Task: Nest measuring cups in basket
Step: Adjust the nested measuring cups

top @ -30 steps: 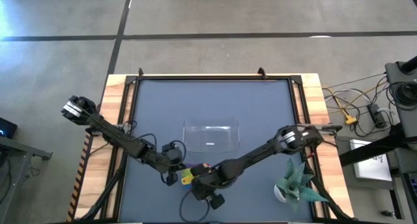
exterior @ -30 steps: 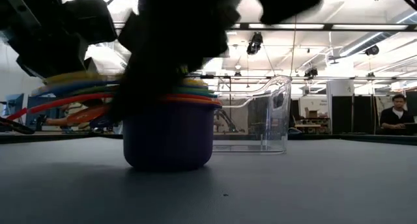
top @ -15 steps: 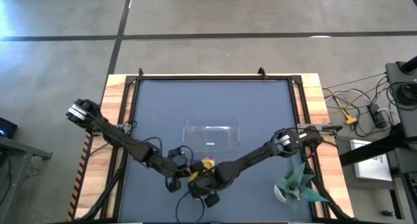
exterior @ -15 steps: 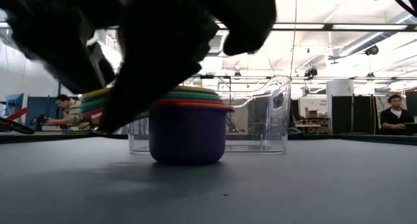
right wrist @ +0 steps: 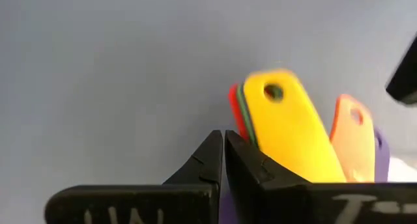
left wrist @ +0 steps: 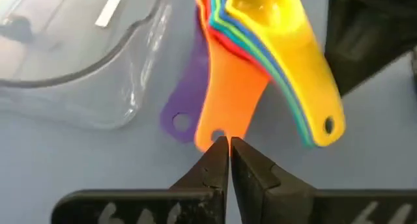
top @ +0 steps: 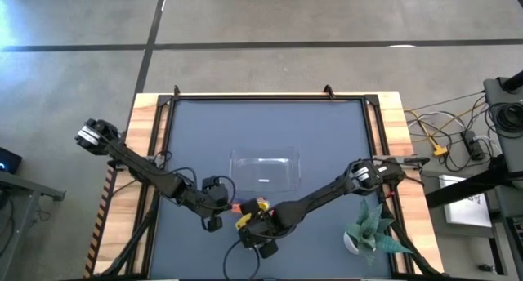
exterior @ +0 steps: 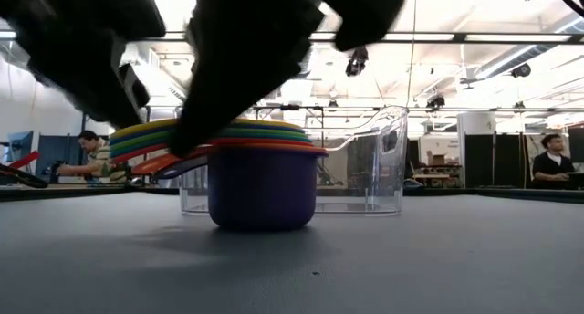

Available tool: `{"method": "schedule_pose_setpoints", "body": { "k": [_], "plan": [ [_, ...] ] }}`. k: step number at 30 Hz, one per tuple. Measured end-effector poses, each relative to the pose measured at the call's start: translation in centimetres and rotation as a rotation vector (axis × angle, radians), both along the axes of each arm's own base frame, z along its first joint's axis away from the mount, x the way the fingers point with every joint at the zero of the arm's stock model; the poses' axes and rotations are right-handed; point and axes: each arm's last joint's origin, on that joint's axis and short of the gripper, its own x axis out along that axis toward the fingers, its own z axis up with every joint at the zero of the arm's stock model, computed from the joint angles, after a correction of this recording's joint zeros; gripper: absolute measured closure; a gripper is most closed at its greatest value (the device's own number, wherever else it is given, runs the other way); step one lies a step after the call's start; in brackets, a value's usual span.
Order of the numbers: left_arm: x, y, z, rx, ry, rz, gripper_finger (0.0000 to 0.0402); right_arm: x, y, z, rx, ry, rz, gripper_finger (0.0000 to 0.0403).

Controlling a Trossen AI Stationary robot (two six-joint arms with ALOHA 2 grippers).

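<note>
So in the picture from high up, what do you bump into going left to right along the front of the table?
Left gripper → nested measuring cups → right gripper → potted green plant.

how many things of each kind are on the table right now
nested stack of measuring cups: 1 stack, standing outside the basket; yellow, green, blue, red, orange and purple layers show, exact cup count cannot be told
clear basket: 1
potted plant: 1
grippers: 2, left gripper and right gripper
total: 5
</note>
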Motion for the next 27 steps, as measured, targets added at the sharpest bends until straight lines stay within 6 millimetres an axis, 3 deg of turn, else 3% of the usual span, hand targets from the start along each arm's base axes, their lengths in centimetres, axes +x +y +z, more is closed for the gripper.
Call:
{"method": "schedule_pose_setpoints", "body": {
  "k": [11, 16, 22, 27],
  "plan": [
    [-1.0, 0.4, 0.3, -0.025, -0.054, -0.003, 0.0401, -2.5, -0.4, 3.3, 0.022, -0.102, 0.007, 0.0394],
    [-1.1, 0.3, 0.6, -0.027, -0.075, -0.007, 0.0401, -5.7, -2.1, 5.5, 0.117, -0.27, -0.021, 0.0394],
    [-0.8, 0.3, 1.0, -0.016, -0.099, -0.019, 0.0401, -10.2, -4.6, 5.6, 0.213, -0.428, -0.052, 0.0394],
    [-1.0, 0.3, 1.5, -0.003, -0.112, -0.037, 0.0401, -12.0, -5.7, 4.7, 0.267, -0.469, -0.087, 0.0375]
  ]
}}
